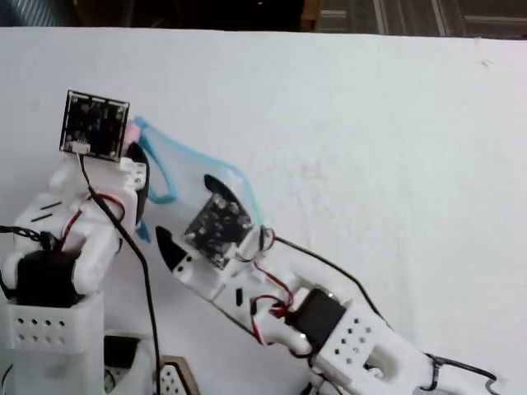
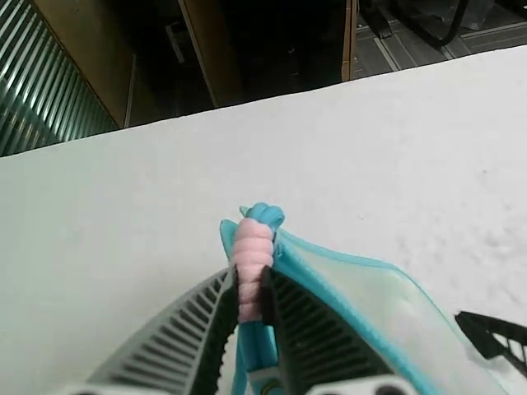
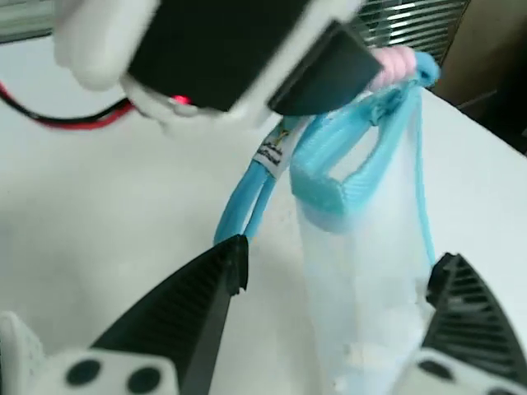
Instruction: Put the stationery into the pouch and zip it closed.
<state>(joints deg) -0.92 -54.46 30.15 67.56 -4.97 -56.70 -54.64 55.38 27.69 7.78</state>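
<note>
The pouch point(image 1: 206, 177) is translucent with blue trim and lies on the white table, left of centre. My left gripper point(image 1: 136, 156) is shut on the pink zipper pull point(image 2: 249, 259) at the pouch's end point(image 2: 362, 300). My right gripper point(image 3: 344, 263) stands open astride the pouch body point(image 3: 362, 271), one black finger point(image 3: 206, 304) on each side; from above it point(image 1: 185, 207) sits over the pouch's near end. A blue strap loop point(image 3: 247, 206) hangs beside the pouch. The left gripper point(image 3: 329, 70) also holds the pink pull point(image 3: 395, 66) in the right wrist view.
The table's far edge point(image 1: 263, 31) runs along the back, with dark room beyond. Black and red cables point(image 1: 140, 271) trail from both arms. A small brown-edged object point(image 1: 174, 377) sits at the front by the left arm's base. Bare table point(image 1: 395, 164) stretches to the right.
</note>
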